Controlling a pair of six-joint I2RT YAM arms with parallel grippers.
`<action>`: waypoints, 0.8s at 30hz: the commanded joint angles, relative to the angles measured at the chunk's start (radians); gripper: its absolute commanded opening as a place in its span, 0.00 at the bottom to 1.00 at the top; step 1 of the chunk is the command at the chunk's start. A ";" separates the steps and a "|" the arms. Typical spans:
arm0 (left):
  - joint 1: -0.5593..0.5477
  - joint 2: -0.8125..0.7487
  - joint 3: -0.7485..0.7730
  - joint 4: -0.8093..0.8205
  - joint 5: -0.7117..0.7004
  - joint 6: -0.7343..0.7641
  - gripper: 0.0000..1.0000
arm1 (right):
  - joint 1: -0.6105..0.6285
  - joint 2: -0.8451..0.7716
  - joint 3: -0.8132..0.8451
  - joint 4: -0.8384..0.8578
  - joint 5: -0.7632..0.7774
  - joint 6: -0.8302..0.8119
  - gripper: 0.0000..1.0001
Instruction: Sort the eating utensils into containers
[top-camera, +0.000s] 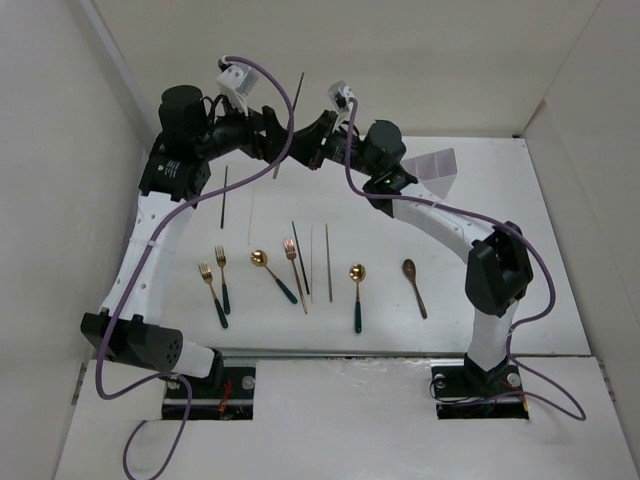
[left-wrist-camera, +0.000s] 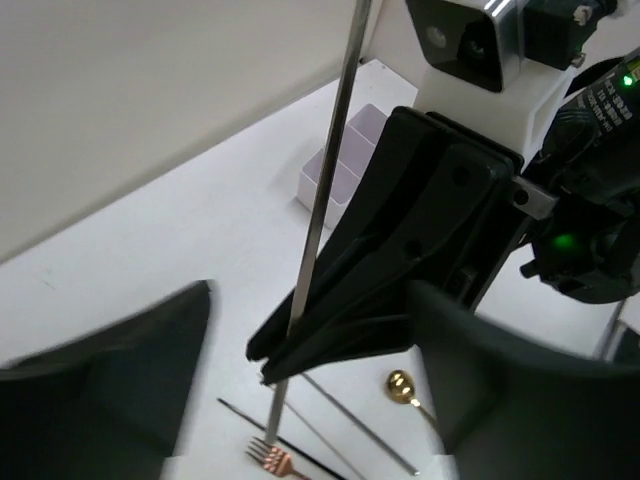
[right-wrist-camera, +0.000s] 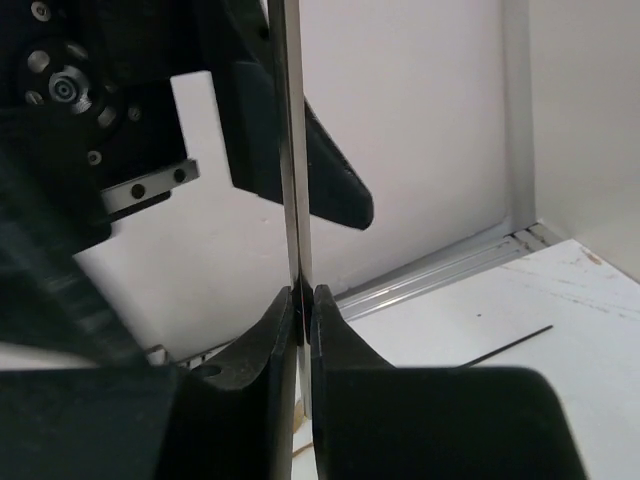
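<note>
My right gripper (top-camera: 293, 147) (right-wrist-camera: 303, 300) is shut on a silvery chopstick (top-camera: 290, 120) (right-wrist-camera: 288, 150) and holds it nearly upright, high above the table's back. My left gripper (top-camera: 276, 136) (left-wrist-camera: 310, 295) is open. Its fingers (left-wrist-camera: 110, 370) stand wide on either side of the right gripper's tip and the chopstick (left-wrist-camera: 330, 180), apart from both. The white divided box (top-camera: 437, 165) (left-wrist-camera: 340, 165) sits at the back right. Two teal-handled forks (top-camera: 214, 278), two gold spoons (top-camera: 262, 260) (top-camera: 357, 273), a copper fork (top-camera: 291, 250), a brown spoon (top-camera: 413, 282) and chopsticks (top-camera: 328, 262) lie in a row on the table.
Another dark chopstick (top-camera: 224, 195) lies at the back left under the left arm. White walls enclose the table on the left, back and right. Purple cables (top-camera: 290, 100) loop over both arms. The arm bases (top-camera: 470, 380) stand at the near edge.
</note>
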 joint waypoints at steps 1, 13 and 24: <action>-0.012 -0.039 -0.012 0.004 -0.033 -0.018 1.00 | -0.053 -0.053 -0.030 0.099 0.039 -0.035 0.00; -0.012 -0.069 -0.219 0.074 -0.542 0.125 1.00 | -0.542 -0.253 -0.277 -0.266 0.410 -0.444 0.00; 0.101 0.184 -0.256 0.042 -0.727 0.153 1.00 | -0.684 -0.046 -0.208 -0.275 0.384 -0.526 0.00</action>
